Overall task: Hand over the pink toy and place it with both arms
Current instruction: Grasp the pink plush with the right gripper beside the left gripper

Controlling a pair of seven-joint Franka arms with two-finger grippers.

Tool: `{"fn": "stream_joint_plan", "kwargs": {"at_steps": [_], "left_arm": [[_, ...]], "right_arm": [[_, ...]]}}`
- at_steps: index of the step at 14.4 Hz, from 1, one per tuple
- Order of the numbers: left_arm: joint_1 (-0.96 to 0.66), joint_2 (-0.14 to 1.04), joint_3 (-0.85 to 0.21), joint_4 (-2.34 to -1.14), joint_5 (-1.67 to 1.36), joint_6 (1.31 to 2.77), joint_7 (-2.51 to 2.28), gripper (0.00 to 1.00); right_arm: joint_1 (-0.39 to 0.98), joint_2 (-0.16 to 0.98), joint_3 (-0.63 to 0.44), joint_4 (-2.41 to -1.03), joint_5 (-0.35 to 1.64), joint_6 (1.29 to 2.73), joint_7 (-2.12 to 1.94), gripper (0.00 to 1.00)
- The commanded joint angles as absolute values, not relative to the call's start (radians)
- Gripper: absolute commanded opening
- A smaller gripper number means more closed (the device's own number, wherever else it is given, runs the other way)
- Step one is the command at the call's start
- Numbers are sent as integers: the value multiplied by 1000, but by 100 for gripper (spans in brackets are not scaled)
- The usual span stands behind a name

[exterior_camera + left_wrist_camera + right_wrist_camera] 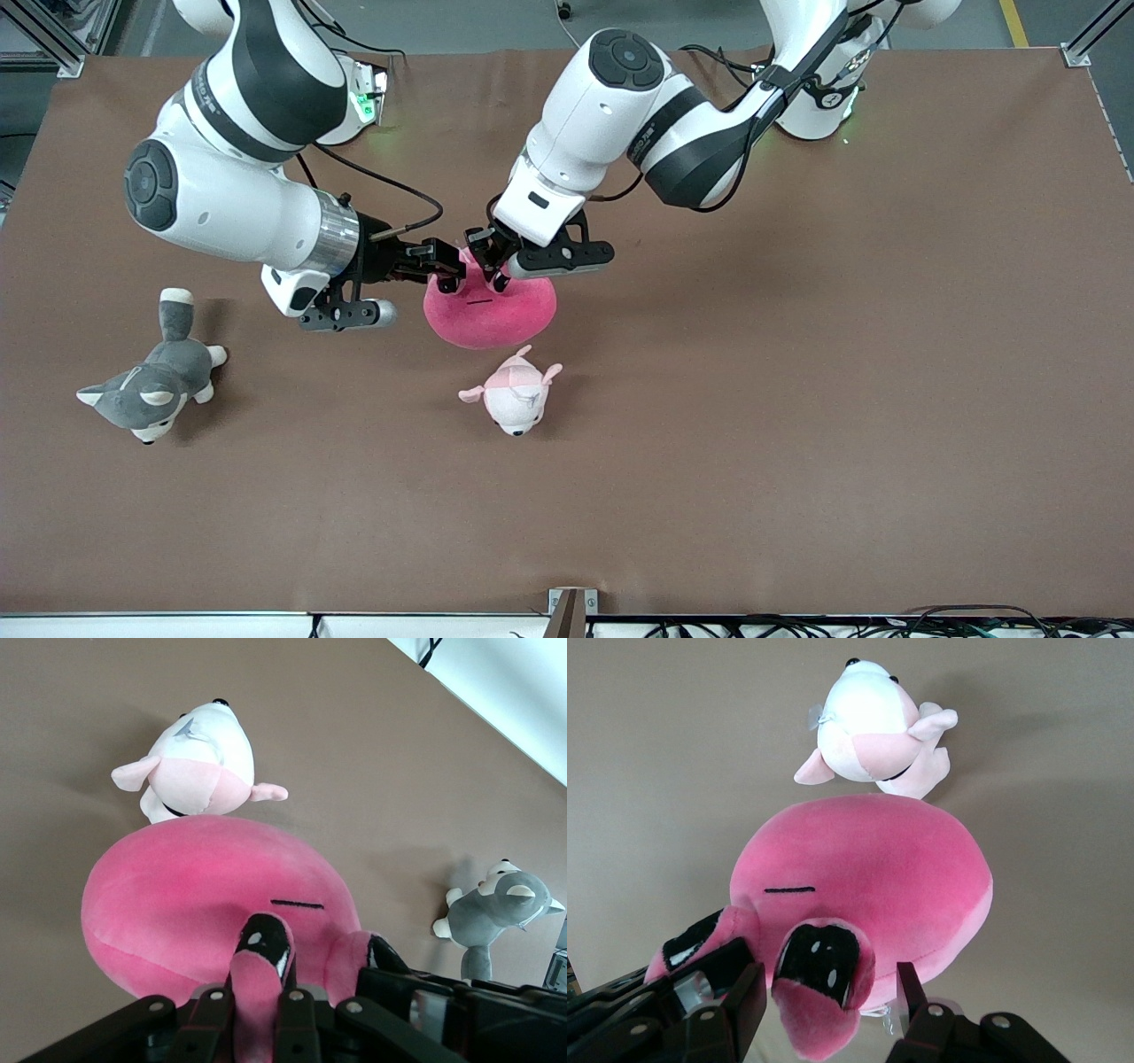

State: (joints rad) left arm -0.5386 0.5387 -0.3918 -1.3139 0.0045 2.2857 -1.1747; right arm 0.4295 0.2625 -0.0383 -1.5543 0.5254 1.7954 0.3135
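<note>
The pink toy (pixel 496 315), a round hot-pink plush with a short black line on it, hangs over the middle of the table. My left gripper (pixel 489 264) is shut on one of its black-patched ears; in the left wrist view (pixel 255 1010) the ear is pinched between both fingers above the toy's body (pixel 195 895). My right gripper (pixel 447 270) is open beside it. In the right wrist view (pixel 824 1010) its fingers stand wide apart on either side of the toy's other ear, above the body (pixel 877 868), without touching it.
A small pale pink-and-white plush (pixel 514 399) lies on the brown table just nearer the front camera than the pink toy; it also shows in both wrist views (pixel 190 762) (pixel 873 731). A grey-and-white husky plush (pixel 151 385) (pixel 500 908) lies toward the right arm's end.
</note>
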Motion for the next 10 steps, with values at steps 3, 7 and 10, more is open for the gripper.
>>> {"fn": "stream_joint_plan", "kwargs": {"at_steps": [3,7,10], "left_arm": [[-549,531,-383,-1302,25,2286,-1201,0],[-549,531,-383,-1302,25,2286,-1201,0],[-548,531,-383,-1302,26,2286,-1200,35]], "right_arm": [[439,270,-41,-1539,499,1778,336,24],[449,270,-40,-1537,425,1776,336,8],[448,268,-41,-1534,425,1776,334,5]]}}
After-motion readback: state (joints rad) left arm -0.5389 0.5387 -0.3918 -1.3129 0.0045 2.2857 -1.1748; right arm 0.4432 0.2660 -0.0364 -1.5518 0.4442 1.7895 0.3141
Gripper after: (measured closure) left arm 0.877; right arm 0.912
